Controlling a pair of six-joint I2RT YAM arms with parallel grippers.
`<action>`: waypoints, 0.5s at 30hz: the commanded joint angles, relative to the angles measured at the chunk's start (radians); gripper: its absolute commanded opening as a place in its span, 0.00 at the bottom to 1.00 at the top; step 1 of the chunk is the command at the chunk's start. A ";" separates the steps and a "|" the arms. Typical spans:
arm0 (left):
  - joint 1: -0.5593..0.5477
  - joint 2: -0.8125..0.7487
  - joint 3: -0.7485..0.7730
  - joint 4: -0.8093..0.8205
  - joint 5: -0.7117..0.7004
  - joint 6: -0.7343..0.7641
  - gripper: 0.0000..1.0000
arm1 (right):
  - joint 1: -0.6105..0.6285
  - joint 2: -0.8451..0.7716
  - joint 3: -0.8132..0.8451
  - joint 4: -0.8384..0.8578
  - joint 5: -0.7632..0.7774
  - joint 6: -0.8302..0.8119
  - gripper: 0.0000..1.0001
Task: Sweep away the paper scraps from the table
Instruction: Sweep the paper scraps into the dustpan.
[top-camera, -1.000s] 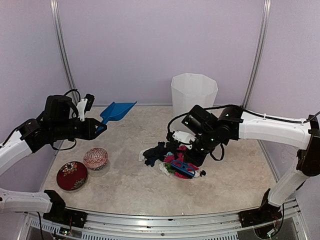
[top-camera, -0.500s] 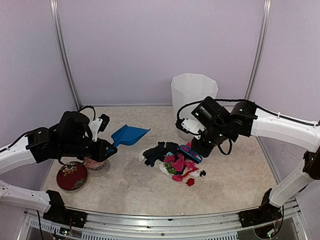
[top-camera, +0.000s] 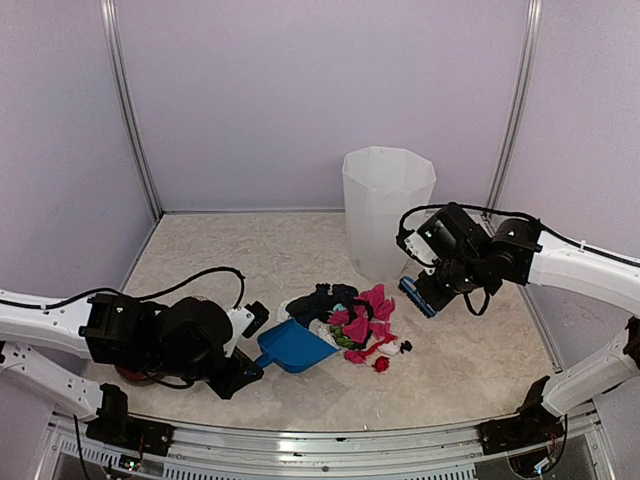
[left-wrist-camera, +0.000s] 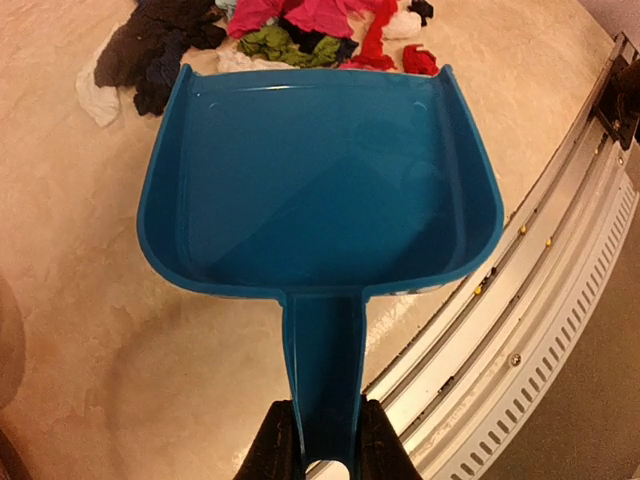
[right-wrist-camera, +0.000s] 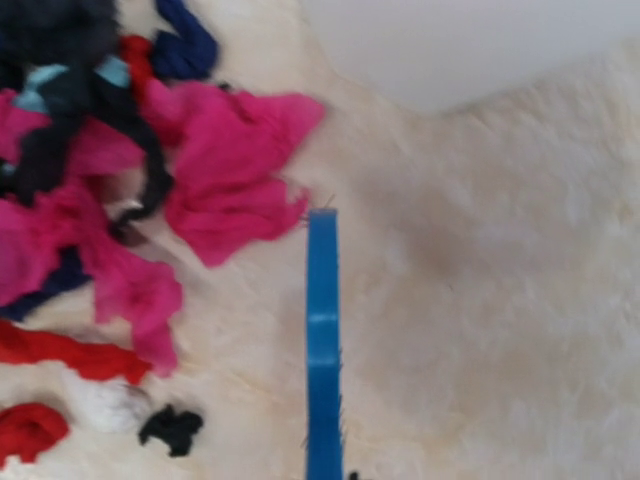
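Observation:
The paper scraps (top-camera: 352, 318) lie in a pile of pink, red, black, green and white at the middle of the table (top-camera: 250, 260). My left gripper (top-camera: 246, 370) is shut on the handle of a blue dustpan (top-camera: 295, 347). The pan is held above the table with its mouth at the pile's near-left edge. In the left wrist view the fingers (left-wrist-camera: 275, 445) clamp the handle, the pan (left-wrist-camera: 320, 180) is empty, and scraps (left-wrist-camera: 300, 20) lie at its lip. My right gripper (top-camera: 438, 280) holds a blue brush (top-camera: 417, 297) right of the pile. The brush (right-wrist-camera: 323, 340) hangs beside the pink scraps (right-wrist-camera: 220, 180).
A tall white faceted bin (top-camera: 387, 205) stands behind the pile, close to the right gripper; its base shows in the right wrist view (right-wrist-camera: 470, 40). The metal frame edge (left-wrist-camera: 560, 300) runs on the near side of the dustpan. The left arm (top-camera: 150, 340) lies low over the near-left table.
My left arm swung down and right, bringing the dustpan lower, still in mid-air, to the pile's edge. My right arm drew the brush off the pile to the right, toward the bin.

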 joint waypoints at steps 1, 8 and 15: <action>-0.122 0.078 -0.007 -0.014 -0.088 -0.089 0.00 | -0.038 -0.028 -0.038 0.040 0.025 0.045 0.00; -0.238 0.213 0.007 0.002 -0.121 -0.151 0.00 | -0.061 -0.025 -0.079 0.064 0.000 0.046 0.00; -0.241 0.279 0.039 0.062 -0.160 -0.119 0.00 | -0.062 -0.022 -0.122 0.098 -0.039 0.051 0.00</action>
